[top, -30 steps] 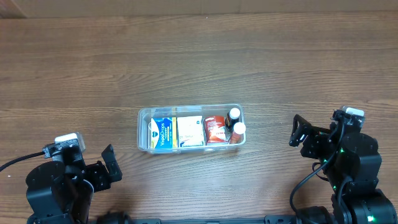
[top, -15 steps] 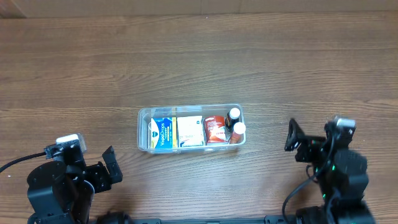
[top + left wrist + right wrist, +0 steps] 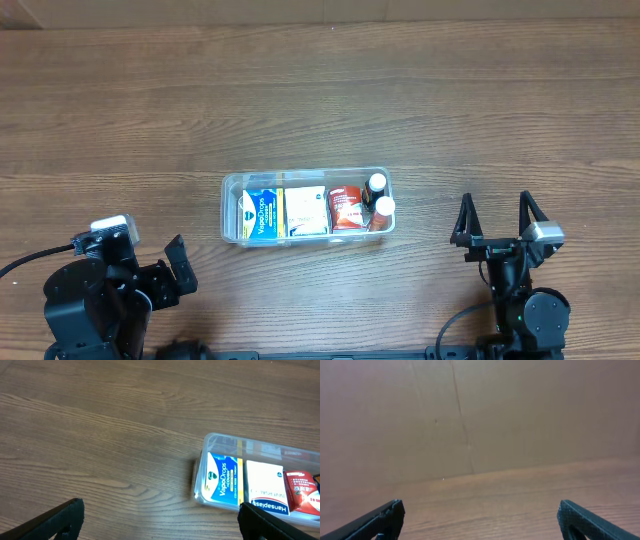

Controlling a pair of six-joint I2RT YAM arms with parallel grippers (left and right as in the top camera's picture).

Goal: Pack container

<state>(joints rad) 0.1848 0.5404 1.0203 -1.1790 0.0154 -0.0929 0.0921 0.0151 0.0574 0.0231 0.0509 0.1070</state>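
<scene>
The clear plastic container (image 3: 228,192) sits mid-table. It holds a blue box (image 3: 260,214), a white box (image 3: 305,211), a red packet (image 3: 347,208) and two small white-capped bottles (image 3: 377,183). In the left wrist view the container (image 3: 202,467) lies at the right, with the blue box (image 3: 223,479) and white box (image 3: 266,485) showing. My left gripper (image 3: 178,266) is open and empty at the front left, well away from the container. My right gripper (image 3: 497,218) is open and empty at the front right, pointing to the far side of the table.
The wooden table top (image 3: 320,100) stretches all around the container. The right wrist view shows only bare table (image 3: 485,505) and a brown wall (image 3: 470,415) behind it.
The right arm has turned, so its open fingers now point straight away from the front edge. The left arm and the container have not moved.
</scene>
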